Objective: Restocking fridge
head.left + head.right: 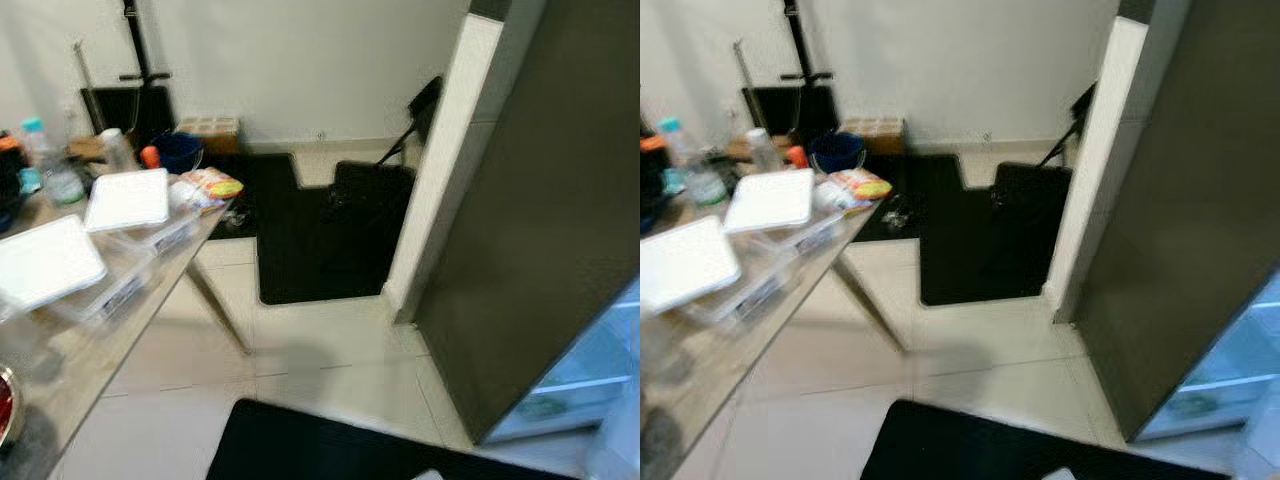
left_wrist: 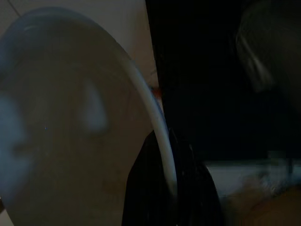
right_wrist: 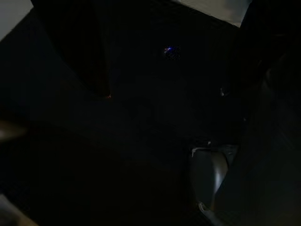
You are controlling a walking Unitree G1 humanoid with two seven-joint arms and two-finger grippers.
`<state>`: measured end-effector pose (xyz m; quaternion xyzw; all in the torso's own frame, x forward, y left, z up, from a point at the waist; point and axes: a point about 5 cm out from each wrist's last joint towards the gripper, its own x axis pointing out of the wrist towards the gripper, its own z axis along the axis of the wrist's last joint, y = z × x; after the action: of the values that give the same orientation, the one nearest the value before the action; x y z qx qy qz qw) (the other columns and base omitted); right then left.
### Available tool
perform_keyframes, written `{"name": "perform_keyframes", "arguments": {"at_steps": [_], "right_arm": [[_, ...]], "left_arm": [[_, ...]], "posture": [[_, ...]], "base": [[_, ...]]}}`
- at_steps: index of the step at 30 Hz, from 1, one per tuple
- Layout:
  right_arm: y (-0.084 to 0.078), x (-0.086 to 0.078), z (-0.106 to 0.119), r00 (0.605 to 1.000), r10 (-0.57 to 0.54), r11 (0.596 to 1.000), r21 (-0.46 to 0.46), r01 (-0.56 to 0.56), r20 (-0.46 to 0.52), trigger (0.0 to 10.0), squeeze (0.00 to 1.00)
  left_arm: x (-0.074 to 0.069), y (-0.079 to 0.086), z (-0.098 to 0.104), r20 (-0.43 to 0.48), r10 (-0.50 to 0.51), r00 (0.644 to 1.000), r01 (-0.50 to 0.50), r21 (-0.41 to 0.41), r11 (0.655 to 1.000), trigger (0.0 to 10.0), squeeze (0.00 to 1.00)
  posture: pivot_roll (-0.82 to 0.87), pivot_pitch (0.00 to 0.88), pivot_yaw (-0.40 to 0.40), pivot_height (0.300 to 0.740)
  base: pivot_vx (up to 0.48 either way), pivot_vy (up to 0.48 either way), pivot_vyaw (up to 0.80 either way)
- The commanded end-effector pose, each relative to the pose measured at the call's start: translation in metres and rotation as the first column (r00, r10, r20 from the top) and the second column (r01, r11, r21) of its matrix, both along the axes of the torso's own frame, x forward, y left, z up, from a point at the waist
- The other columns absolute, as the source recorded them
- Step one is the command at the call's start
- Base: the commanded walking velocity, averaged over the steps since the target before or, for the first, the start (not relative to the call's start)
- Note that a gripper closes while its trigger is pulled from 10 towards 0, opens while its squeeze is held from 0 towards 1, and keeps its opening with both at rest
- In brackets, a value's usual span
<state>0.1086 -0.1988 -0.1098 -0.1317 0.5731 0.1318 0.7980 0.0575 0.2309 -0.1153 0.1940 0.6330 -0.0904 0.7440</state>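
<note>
A wooden bench [image 1: 110, 330] is running along the robot's left, carrying two clear lidded containers [image 1: 45, 262] with white lids, water bottles [image 1: 48, 160] at the far end, and a colourful snack packet [image 1: 212, 184] lying near the bench's far corner. On the right the dark fridge door [image 1: 560, 220] is standing open, and the lit fridge interior [image 1: 590, 375] is showing pale shelves behind it. Black mats [image 1: 320, 235] are lying on the pale tiled floor [image 1: 330, 360] between bench and fridge. In the left wrist view, the left end effector [image 2: 167, 183] is gripping the rim of a large white plate [image 2: 70, 136], its black fingers [image 2: 141, 188] pinching the edge. The right wrist view is very dark, and I cannot tell the state of the right end effector.
</note>
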Motion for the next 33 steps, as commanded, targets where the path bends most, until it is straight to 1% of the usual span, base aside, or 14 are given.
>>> {"name": "perform_keyframes", "arguments": {"at_steps": [1, 4, 9, 19, 20, 23, 24, 25, 26, 29, 30, 33], "right_arm": [[0.005, 0.001, 0.000, 1.000, 0.010, 1.000, 0.014, -0.010, 0.001, 10.0, 0.00], [0.004, 0.001, 0.000, 1.000, 0.011, 1.000, 0.013, -0.011, 0.000, 10.0, 0.00], [0.004, 0.001, 0.000, 1.000, 0.013, 1.000, 0.010, -0.013, 0.003, 10.0, 0.00], [0.001, 0.000, 0.000, 1.000, 0.019, 1.000, 0.003, -0.019, 0.003, 10.0, 0.00], [-0.004, 0.001, 0.001, 1.000, 0.030, 0.999, -0.017, -0.030, 0.007, 10.0, 0.00], [-0.007, 0.001, 0.002, 0.999, 0.034, 0.999, -0.028, -0.033, 0.009, 10.0, 0.00], [-0.014, 0.002, 0.003, 0.999, 0.034, 0.998, -0.048, -0.033, 0.018, 10.0, 0.00], [-0.014, 0.002, 0.003, 0.999, 0.034, 0.998, -0.048, -0.033, 0.018, 10.0, 0.00], [-0.018, 0.004, 0.004, 0.999, 0.035, 0.998, -0.059, -0.034, 0.023, 10.0, 0.00], [-0.020, 0.004, 0.005, 0.999, 0.036, 0.997, -0.066, -0.035, 0.027, 10.0, 0.00], [-0.023, 0.007, 0.006, 0.999, 0.039, 0.997, -0.067, -0.037, 0.028, 10.0, 0.00], [-0.023, 0.007, 0.006, 0.999, 0.048, 0.997, -0.066, -0.047, 0.023, 10.0, 0.00]], "left_arm": [[0.008, 0.003, 0.002, 0.023, 0.000, 1.000, 0.000, 0.008, 1.000, 10.0, 0.00], [0.011, -0.002, 0.001, 0.029, -0.002, 1.000, 0.002, 0.001, 1.000, 10.0, 0.00], [0.015, -0.009, 0.000, 0.034, -0.004, 0.999, 0.004, -0.007, 1.000, 10.0, 0.00], [0.013, -0.010, 0.000, 0.031, -0.004, 1.000, 0.004, -0.010, 1.000, 10.0, 0.00], [0.010, -0.009, 0.000, 0.025, -0.007, 1.000, 0.007, -0.009, 1.000, 10.0, 0.00], [0.010, -0.009, -0.001, 0.023, -0.009, 1.000, 0.009, -0.010, 1.000, 10.0, 0.00], [0.011, -0.011, -0.001, 0.025, -0.011, 1.000, 0.011, -0.012, 1.000, 10.0, 0.00], [0.011, -0.011, -0.001, 0.025, -0.011, 1.000, 0.011, -0.012, 1.000, 10.0, 0.00], [0.012, -0.012, -0.001, 0.027, -0.013, 1.000, 0.013, -0.013, 1.000, 10.0, 0.00], [0.012, -0.013, -0.001, 0.027, -0.014, 1.000, 0.014, -0.013, 1.000, 10.0, 0.00], [0.015, -0.013, 0.000, 0.033, -0.020, 0.999, 0.020, -0.013, 1.000, 10.0, 0.00], [0.016, -0.011, 0.000, 0.033, -0.022, 0.999, 0.023, -0.007, 1.000, 10.0, 0.00]], "posture": [[-0.02, 0.007, 0.014, 0.740], [-0.02, 0.010, 0.013, 0.740], [-0.02, 0.008, 0.011, 0.740], [-0.03, 0.008, 0.007, 0.740], [-0.03, 0.009, 0.005, 0.740], [-0.03, 0.009, 0.005, 0.740], [-0.04, 0.013, 0.003, 0.740], [-0.04, 0.013, 0.003, 0.740], [-0.04, 0.015, 0.002, 0.740], [-0.04, 0.015, 0.002, 0.740], [-0.03, 0.012, -0.014, 0.740], [-0.03, 0.013, -0.015, 0.740]], "base": [[0.000, 0.000, -0.80], [0.000, 0.000, -0.80], [0.000, 0.000, 0.00], [0.000, 0.000, 0.00], [0.000, 0.000, 0.00], [0.000, 0.000, 0.00], [0.000, 0.000, 0.00], [0.000, 0.000, 0.00], [0.000, 0.000, 0.00], [0.000, 0.000, 0.00], [0.000, 0.000, 0.00], [0.000, 0.000, 0.00]]}}
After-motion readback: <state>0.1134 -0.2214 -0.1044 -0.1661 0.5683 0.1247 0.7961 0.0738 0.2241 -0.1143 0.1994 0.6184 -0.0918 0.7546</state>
